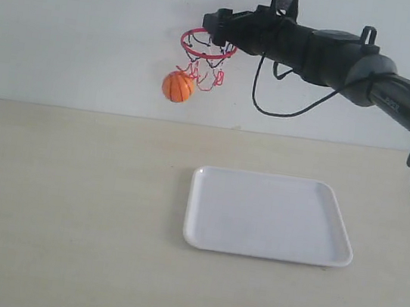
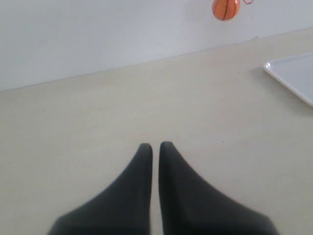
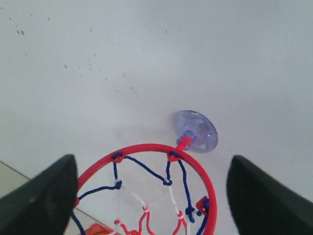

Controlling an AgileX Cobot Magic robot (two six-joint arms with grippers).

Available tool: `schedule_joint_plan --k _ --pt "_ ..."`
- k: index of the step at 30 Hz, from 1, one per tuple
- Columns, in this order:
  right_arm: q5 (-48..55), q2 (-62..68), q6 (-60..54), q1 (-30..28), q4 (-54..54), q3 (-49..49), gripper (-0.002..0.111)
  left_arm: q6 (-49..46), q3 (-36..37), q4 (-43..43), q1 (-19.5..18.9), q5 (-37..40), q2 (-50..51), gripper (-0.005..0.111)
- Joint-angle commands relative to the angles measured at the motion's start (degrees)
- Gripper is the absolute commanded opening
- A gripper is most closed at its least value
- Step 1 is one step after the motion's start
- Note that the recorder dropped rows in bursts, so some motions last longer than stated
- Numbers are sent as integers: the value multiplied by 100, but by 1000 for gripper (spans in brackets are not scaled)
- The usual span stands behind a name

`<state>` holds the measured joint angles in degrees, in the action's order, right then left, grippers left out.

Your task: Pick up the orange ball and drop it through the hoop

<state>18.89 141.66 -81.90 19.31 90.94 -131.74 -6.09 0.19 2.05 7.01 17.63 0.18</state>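
Observation:
The orange ball [image 1: 178, 86] hangs in mid-air against the wall, just below and left of the hoop's net, touching nothing I can see. The hoop [image 1: 207, 45] has a red rim and sits on a clear suction cup [image 3: 196, 129] on the wall. My right gripper [image 1: 214, 22] is held right above the rim, open and empty; its wrist view looks down through the red rim [image 3: 146, 147] with the gripper [image 3: 152, 157] spread wide and a sliver of the orange ball [image 3: 95, 229] below the net. My left gripper [image 2: 155, 145] is shut, low over the table, far from the ball [image 2: 225, 8].
A white tray [image 1: 271, 215] lies on the beige table, below and right of the hoop; its corner [image 2: 293, 78] shows in the left wrist view. The right arm and its black cable [image 1: 262, 100] stretch in from the right along the white wall.

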Motion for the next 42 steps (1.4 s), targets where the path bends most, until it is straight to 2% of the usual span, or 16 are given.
schedule_joint_plan --k 1,4,14,18,21,26,29,32,38,42 --pt "186 14 120 -74 -327 -37 39 -17 -19 26 -2 -30 -18 4" --pt "706 14 556 -172 -637 -37 0 -17 -19 26 -2 -30 -18 4" --pt "2584 -152 2917 -961 -2661 -37 0 -17 -19 26 -2 -30 -18 4" --pt "3891 -371 3443 -1210 -3490 -37 0 -17 -19 26 -2 -19 -18 4" --pt "5107 -445 3612 -1280 -3646 -37 0 -17 -19 26 -2 -19 -18 4" --pt "5107 -694 5026 -1207 -4490 287 0 -17 -19 26 -2 -20 -18 4" --pt "5107 -1065 5578 -1146 -5214 903 0 -17 -19 26 -2 -20 -18 4" --pt "5107 -1709 5572 -1132 -5663 1912 0 -17 -19 26 -2 -20 -18 4" --pt "5107 -3470 4892 -1132 -5626 4600 0 -17 -19 26 -2 -20 -18 4" --pt "5107 -4324 5158 -1132 -5326 5701 0 -17 -19 26 -2 -20 -18 4"
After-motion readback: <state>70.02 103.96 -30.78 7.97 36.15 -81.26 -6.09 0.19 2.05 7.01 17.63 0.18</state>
